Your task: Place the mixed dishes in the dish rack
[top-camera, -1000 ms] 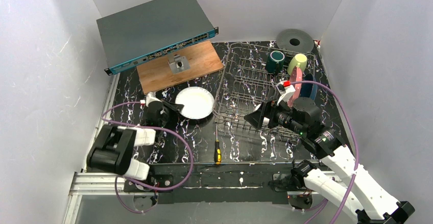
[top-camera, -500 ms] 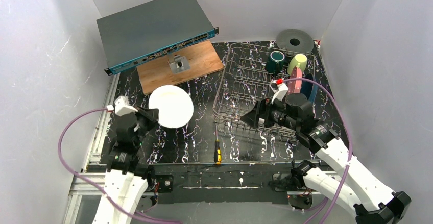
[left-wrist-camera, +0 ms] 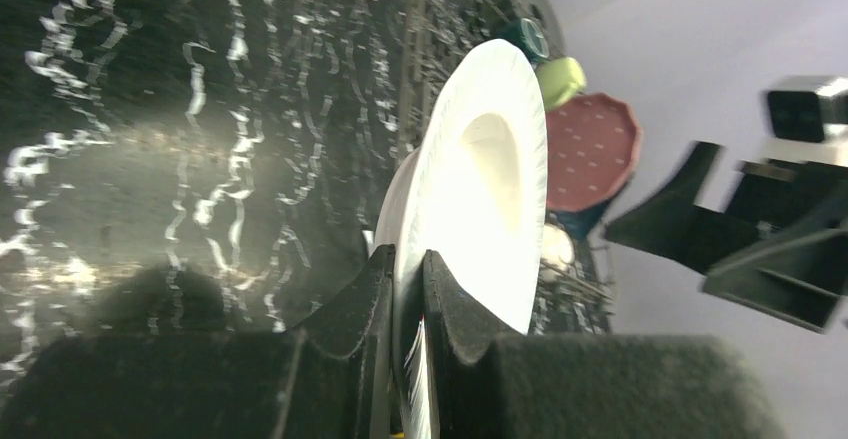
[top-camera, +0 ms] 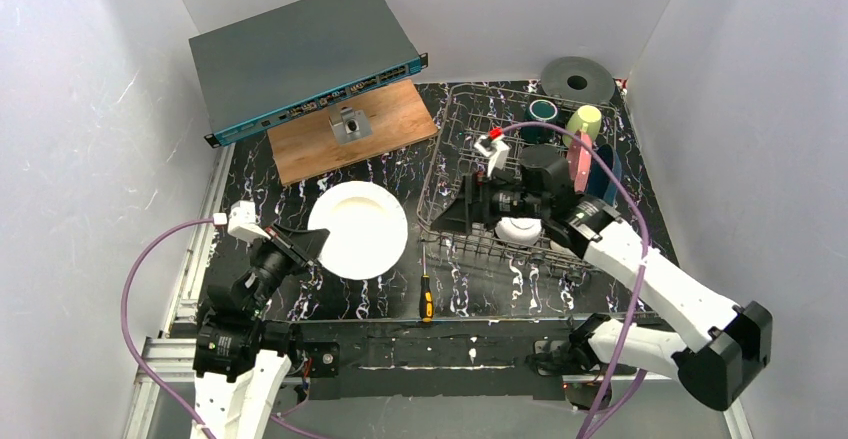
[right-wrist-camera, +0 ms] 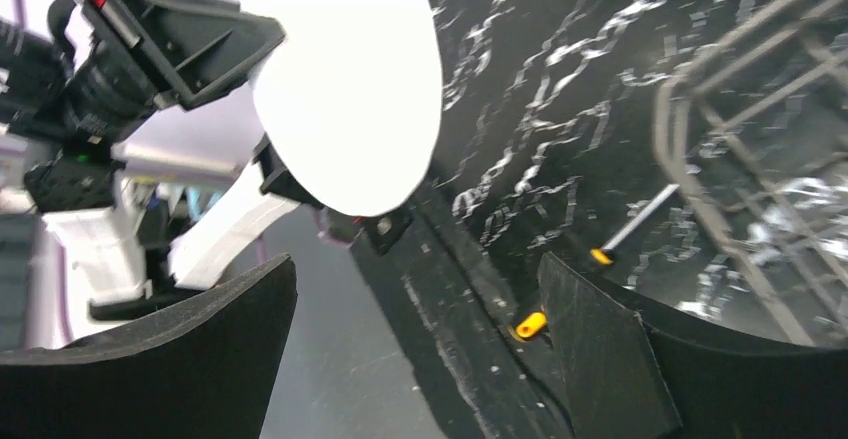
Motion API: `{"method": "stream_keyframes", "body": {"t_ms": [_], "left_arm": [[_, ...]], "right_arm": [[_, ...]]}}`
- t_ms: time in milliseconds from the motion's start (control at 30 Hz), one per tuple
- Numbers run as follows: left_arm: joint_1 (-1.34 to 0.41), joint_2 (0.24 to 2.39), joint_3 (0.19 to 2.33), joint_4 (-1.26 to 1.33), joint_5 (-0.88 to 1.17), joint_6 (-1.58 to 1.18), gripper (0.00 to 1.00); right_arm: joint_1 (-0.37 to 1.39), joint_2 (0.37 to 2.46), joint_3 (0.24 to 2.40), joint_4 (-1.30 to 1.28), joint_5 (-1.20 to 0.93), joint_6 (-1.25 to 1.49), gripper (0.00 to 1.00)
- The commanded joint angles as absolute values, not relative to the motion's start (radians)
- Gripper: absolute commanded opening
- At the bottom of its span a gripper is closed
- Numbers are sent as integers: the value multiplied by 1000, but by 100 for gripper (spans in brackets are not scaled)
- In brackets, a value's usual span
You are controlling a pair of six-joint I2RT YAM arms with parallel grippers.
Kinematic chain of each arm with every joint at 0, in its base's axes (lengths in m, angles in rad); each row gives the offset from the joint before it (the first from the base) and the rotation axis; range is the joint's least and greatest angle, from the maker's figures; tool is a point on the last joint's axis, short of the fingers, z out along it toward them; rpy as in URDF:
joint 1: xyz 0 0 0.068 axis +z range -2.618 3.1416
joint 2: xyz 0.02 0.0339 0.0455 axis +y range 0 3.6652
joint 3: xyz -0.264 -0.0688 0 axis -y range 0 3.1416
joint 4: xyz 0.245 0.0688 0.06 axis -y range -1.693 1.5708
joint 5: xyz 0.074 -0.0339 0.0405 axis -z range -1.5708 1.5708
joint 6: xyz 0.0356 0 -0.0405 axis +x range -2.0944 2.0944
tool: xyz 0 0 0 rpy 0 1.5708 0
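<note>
The left fingers (left-wrist-camera: 355, 304) were seen clamped together on the near rim of the white plate (top-camera: 357, 229), which was held clear of the black marbled worktop (top-camera: 260, 174), just left of the dish rack (top-camera: 432, 184). In the top view the plate's face was turned upward and tilted. In the left wrist view it was seen almost edge-on, rising away from the fingers toward the rack. The plate was plain white and round, with a broad flat rim and a shallow well. A yellow-and-black screwdriver (top-camera: 426, 294) was seen lying on the worktop below and to the right of the plate, near the rack's front left corner.

Further right, the right fingers (right-wrist-camera: 150, 349) were spread wide with nothing between them. They hung over the near left part of the rack, pointed at the plate but well apart from it. The plate was judged to be the left arm's to carry, with the rack lying to its right, and its edge would have to be lined up with a gap between the tines. At the rack's far right, the pink white-dotted plate (top-camera: 578, 159) and the dark blue plate (top-camera: 603, 171) were seen standing on edge.
</note>
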State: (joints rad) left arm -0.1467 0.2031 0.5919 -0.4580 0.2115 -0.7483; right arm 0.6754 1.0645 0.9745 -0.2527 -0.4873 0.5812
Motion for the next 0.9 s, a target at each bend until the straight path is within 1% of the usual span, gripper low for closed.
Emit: {"method": "stream_keyframes", "body": {"t_ms": [0, 133, 333, 400, 467, 600, 733, 867], "left_arm": [[-144, 172, 615, -297, 374, -897, 0], [-144, 150, 582, -211, 415, -979, 0], [-143, 140, 546, -156, 448, -1005, 0], [-144, 133, 535, -142, 452, -1015, 0], [-144, 128, 528, -141, 456, -1025, 0], [-144, 112, 519, -150, 458, -1051, 0], [-144, 92, 490, -127, 451, -1105, 0], [-144, 88, 504, -140, 442, -1103, 0]], "right_arm": [[757, 1112, 1013, -70, -619, 688, 98], [807, 1150, 1015, -11, -598, 742, 98], [881, 1235, 1086, 4, -603, 797, 97], [912, 1249, 1092, 21, -554, 825, 94], [936, 1245, 1077, 29, -475, 867, 87], [998, 1173, 995, 128, -279, 897, 86], [1006, 1181, 1017, 103, -232, 886, 84], [1012, 1234, 1066, 65, -244, 894, 84]]}}
